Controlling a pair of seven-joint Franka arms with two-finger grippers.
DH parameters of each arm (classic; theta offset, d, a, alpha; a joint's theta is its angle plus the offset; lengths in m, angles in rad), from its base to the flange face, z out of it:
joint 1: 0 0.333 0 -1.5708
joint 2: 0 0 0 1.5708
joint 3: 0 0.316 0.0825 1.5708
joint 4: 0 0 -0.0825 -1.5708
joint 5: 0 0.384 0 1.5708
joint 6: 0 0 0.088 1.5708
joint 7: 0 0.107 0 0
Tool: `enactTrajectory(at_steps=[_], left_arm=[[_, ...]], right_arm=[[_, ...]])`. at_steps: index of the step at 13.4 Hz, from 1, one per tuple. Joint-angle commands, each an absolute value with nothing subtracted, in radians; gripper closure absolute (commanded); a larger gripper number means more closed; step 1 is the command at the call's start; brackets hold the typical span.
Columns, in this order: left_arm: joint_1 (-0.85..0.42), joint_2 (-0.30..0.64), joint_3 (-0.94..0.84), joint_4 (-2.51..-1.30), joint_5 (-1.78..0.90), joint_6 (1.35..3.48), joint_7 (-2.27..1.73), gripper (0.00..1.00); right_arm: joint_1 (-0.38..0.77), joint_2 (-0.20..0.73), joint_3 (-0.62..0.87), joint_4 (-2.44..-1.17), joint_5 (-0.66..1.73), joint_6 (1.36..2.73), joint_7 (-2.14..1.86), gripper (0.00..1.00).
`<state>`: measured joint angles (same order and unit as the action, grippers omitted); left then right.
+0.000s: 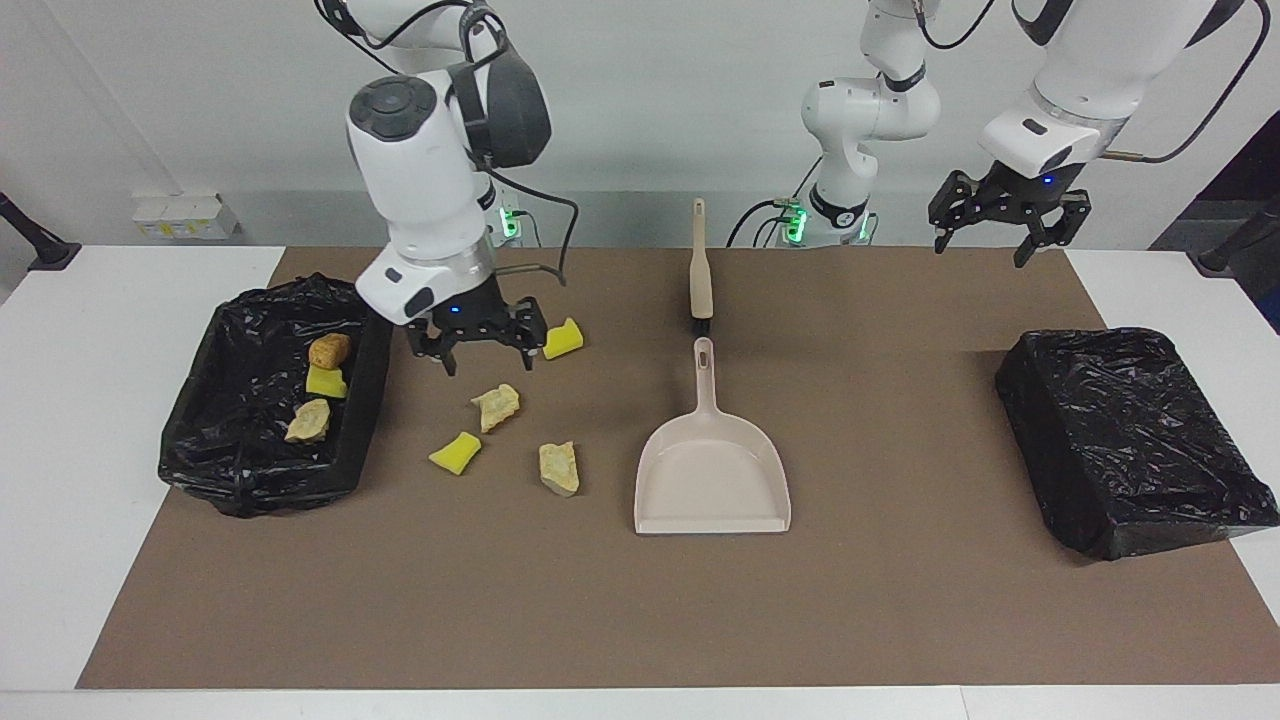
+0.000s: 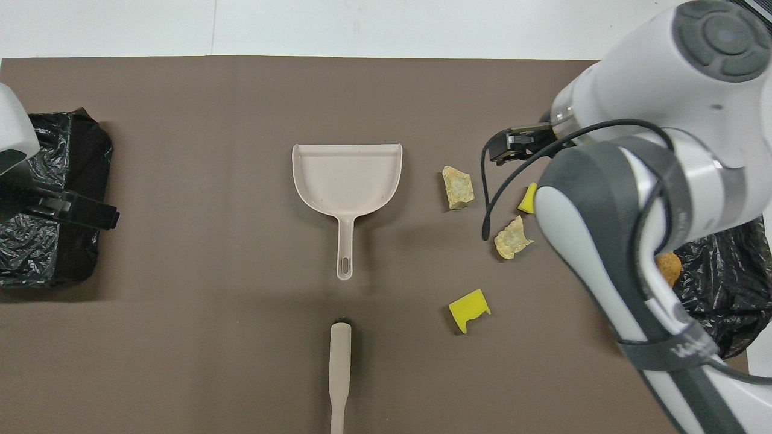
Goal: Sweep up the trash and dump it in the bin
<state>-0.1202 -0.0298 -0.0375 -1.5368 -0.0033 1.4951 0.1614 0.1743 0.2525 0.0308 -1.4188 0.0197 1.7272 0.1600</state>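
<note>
Loose trash lies on the brown mat: a yellow wedge (image 1: 561, 339) (image 2: 469, 309), a beige lump (image 1: 497, 405) (image 2: 512, 237), a second yellow wedge (image 1: 455, 452) and a second beige lump (image 1: 559, 467) (image 2: 458, 187). A brown lump (image 1: 329, 351), a yellow piece (image 1: 326, 381) and a beige piece (image 1: 308, 421) sit in the black-lined bin (image 1: 250, 490). My right gripper (image 1: 478, 340) hangs open and empty high over the loose trash. My left gripper (image 1: 1003, 218) waits open, raised at the left arm's end.
The beige dustpan (image 1: 712, 470) (image 2: 347, 178) lies flat mid-mat, its handle pointing toward the robots. The brush (image 1: 700, 262) (image 2: 340, 374) lies just nearer to the robots than that handle. A black-bagged box (image 1: 1130, 440) stands at the left arm's end.
</note>
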Motion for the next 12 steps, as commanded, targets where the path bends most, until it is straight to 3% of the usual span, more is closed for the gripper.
enactTrajectory(at_steps=[1,3,5,8,12], left_arm=[[-0.167,-0.061,-0.046,-1.577,-0.008,1.505,0.118,0.00],[-0.230,-0.064,-0.051,-1.639,-0.020,1.598,0.027,0.00],[-0.341,-0.060,-0.051,-1.742,-0.023,1.711,-0.097,0.00],[-0.443,-0.035,-0.051,-1.842,-0.037,1.905,-0.227,0.00],[-0.570,0.170,-0.051,-1.853,-0.037,2.116,-0.418,0.00]], right_arm=[[0.071,0.207,0.043,-1.439,0.014,1.688,0.031,0.00],[0.026,0.177,0.014,-1.437,0.014,1.657,-0.037,0.00],[0.063,0.137,-0.108,-1.437,0.023,1.608,-0.058,0.00],[0.077,0.072,-0.158,-1.446,0.029,1.536,-0.051,0.00],[0.060,0.043,-0.155,-1.480,0.029,1.529,-0.078,0.00]])
